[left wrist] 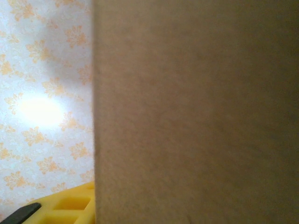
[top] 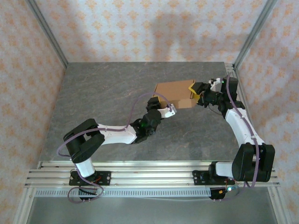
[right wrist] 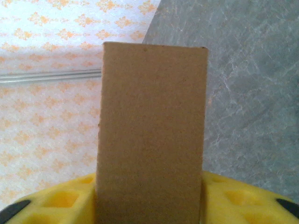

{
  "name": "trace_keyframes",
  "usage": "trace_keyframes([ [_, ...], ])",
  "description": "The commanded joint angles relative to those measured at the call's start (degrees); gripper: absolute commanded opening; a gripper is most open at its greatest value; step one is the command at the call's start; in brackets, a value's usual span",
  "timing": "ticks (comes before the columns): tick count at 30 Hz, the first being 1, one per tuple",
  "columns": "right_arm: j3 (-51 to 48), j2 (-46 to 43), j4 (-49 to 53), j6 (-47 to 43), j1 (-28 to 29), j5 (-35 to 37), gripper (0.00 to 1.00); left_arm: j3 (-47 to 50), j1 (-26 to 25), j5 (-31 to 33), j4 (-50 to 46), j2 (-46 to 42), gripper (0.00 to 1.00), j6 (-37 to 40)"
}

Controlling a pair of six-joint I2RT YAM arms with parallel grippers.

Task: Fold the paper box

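Right gripper: jaws straddle the right end of the paper box. In the wrist view a cardboard panel stands upright between the two yellow fingers, with no gap visible on either side. Cannot tell whether they are pinching it or just flanking it.

Left gripper: at the box's near-left corner. Its wrist view has blurred cardboard right against the lens and one yellow finger at the lower left. Jaw state cannot be told.

Box: plain brown, shallow and rectangular, right of centre toward the far side of the table, between the two grippers. It is held up clear of the surface.

Surface: dark grey slab with pale stone-like veining and a matte finish. Its grain shows sharply behind the panel in the right wrist view. Silver rails run along the near edge, carrying both arm bases.

Room: an enclosure of pale wallpaper with a repeating orange floral motif on the back and both sides. Slanted aluminium posts mark the corners. A soft grey shadow lies on the back wall above the box. The left wrist view catches a bright glare patch on the wallpaper. The right wrist view shows a thin metal bar across the wall.
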State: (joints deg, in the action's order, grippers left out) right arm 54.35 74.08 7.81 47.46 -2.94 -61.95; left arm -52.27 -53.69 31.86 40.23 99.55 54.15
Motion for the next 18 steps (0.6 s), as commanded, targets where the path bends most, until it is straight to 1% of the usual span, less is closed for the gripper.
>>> trace_keyframes([
  [1, 1.1, -0.9, -2.9, -0.8, 0.0, -0.3, 0.65, -2.5, 0.2, 1.9, -4.3, -1.0, 0.36, -5.5],
  [4, 0.2, -2.4, -4.4, -3.3, 0.0, 1.8, 0.80, -3.7, 1.1, 0.2, -12.2, -2.6, 0.35, -10.0],
  [7, 0.0, -3.7, -2.2, -6.7, 0.0, 5.3, 0.85, -3.9, 2.3, -3.2, -19.6, -5.0, 0.35, -15.0],
  [11, 0.4, -4.4, 1.7, -10.5, -0.1, 9.6, 0.86, -5.5, 4.0, -9.7, -31.7, -7.7, 0.35, -20.5],
  [15, 1.2, -5.9, 6.1, -16.3, -0.1, 15.1, 0.86, -8.0, 5.6, -14.5, -43.6, -9.6, 0.36, -24.8],
  [18, 1.4, -8.2, 7.7, -20.8, -0.1, 18.1, 0.86, -11.2, 6.7, -16.5, -53.7, -9.7, 0.36, -27.3],
])
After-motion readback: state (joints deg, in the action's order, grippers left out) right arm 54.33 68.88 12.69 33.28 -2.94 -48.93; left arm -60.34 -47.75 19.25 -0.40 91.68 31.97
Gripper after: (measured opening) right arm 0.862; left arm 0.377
